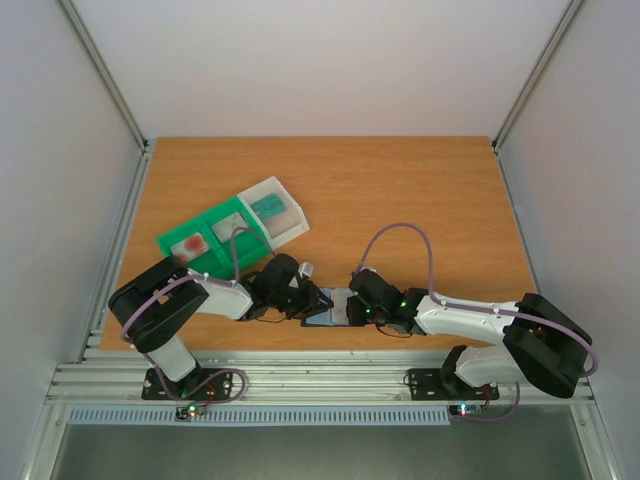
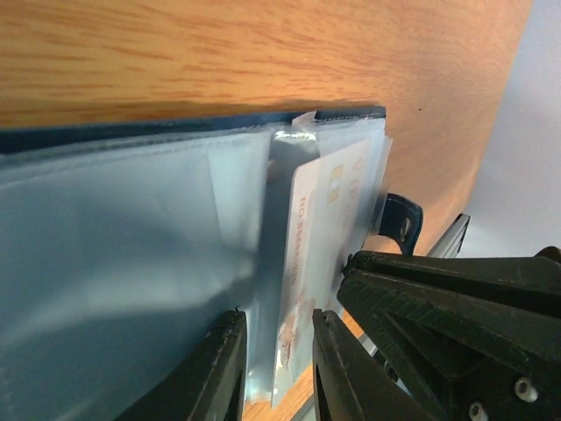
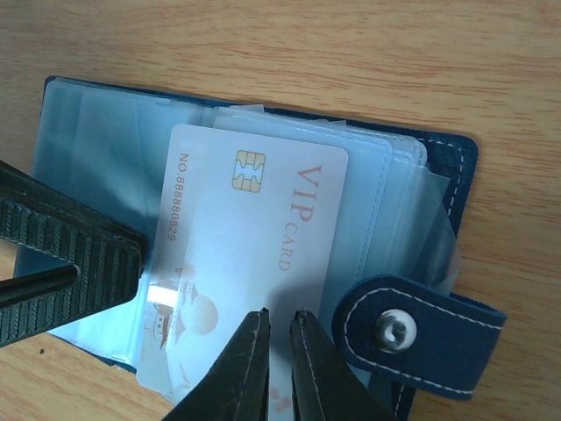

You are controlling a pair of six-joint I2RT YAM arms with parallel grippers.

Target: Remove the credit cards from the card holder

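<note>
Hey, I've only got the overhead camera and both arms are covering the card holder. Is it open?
Observer: Yes, the card holder lies open and flat, its clear sleeves fanned out.
Operator: Any card showing?
Observer: One white card with a gold chip, face up among the sleeves.
Operator: And the left gripper?
Observer: The left gripper has its fingers slightly apart, one sleeve's edge between them.

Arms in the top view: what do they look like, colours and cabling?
Both match: the left arm and right arm have white links between bulky black joint housings, and a grey-purple cable loops over each. Small green lights glow on the right wrist. The gripper fingers are black, tapered and ridged.
</note>
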